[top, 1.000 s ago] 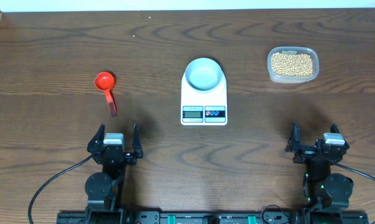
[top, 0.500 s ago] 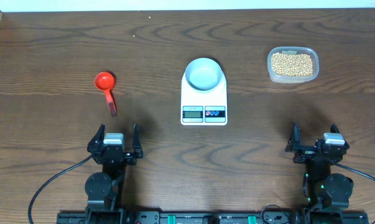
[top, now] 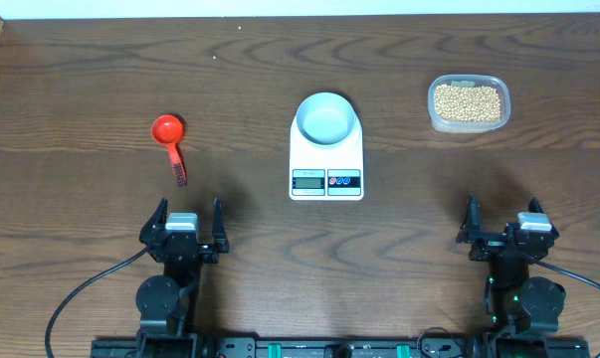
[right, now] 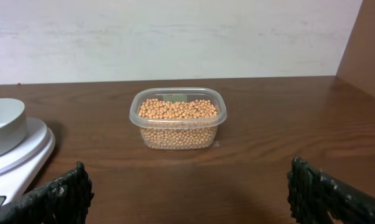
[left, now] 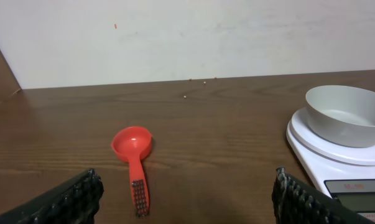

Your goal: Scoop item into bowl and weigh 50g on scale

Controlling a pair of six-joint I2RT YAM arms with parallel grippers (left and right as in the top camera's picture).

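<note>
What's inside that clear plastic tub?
The tub is filled almost to its rim with small pale-tan beans. Anything buried beneath them is hidden.

Overhead looks straight down; low wrist views face forward, sharing the scale (top: 326, 159).

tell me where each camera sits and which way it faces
Overhead: above the table, looking straight down; shows left tool and right tool, open.
Left wrist: low on left arm, facing the red scoop; own fingers at bottom corners.
Right wrist: low on right arm, facing the tub of beans; own fingers likewise.
Both wrist views share the bowl and scale.
</note>
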